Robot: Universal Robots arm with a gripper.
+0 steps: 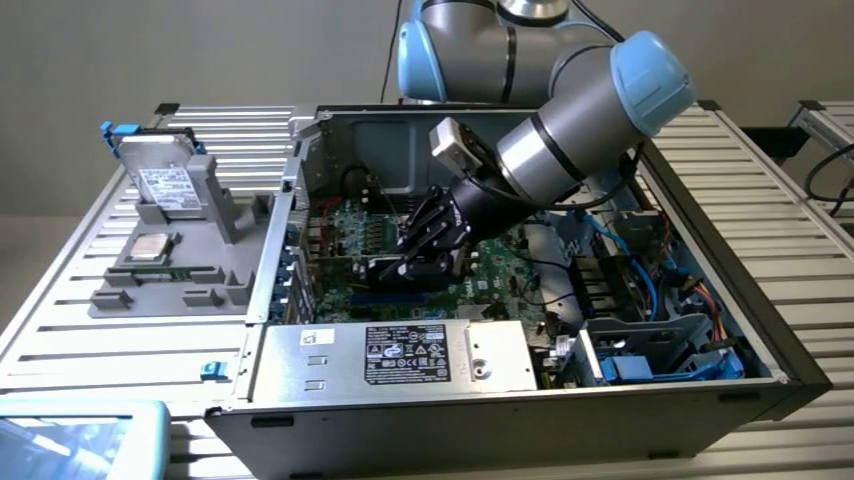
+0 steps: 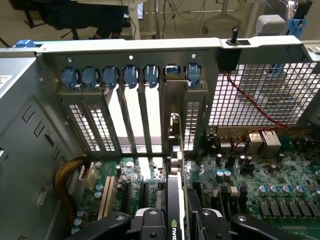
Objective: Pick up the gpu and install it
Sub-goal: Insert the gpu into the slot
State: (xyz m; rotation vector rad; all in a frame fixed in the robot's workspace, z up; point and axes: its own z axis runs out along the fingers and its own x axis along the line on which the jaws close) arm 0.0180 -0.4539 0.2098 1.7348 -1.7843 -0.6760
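My gripper (image 1: 419,255) reaches down into the open computer case (image 1: 747,300), over the green motherboard (image 1: 514,255). It is shut on the gpu (image 1: 404,272), whose black block shows between the dark fingers. In the wrist view the gpu (image 2: 173,192) stands on edge between my fingers (image 2: 150,222), low over the motherboard (image 2: 260,175). Its silver bracket (image 2: 173,105) lies against the rear panel, in line with one of the slot openings. My gripper (image 2: 175,226) holds the card by both faces. Whether the card's lower edge sits in a socket is hidden.
A grey power supply (image 1: 400,355) with a white label lies at the case's near side. A drive cage with blue cables (image 1: 654,350) fills the exterior view's right corner. A grey tray (image 1: 174,260) outside the case holds a hard drive (image 1: 167,185). Blue slot clips (image 2: 130,77) line the rear panel.
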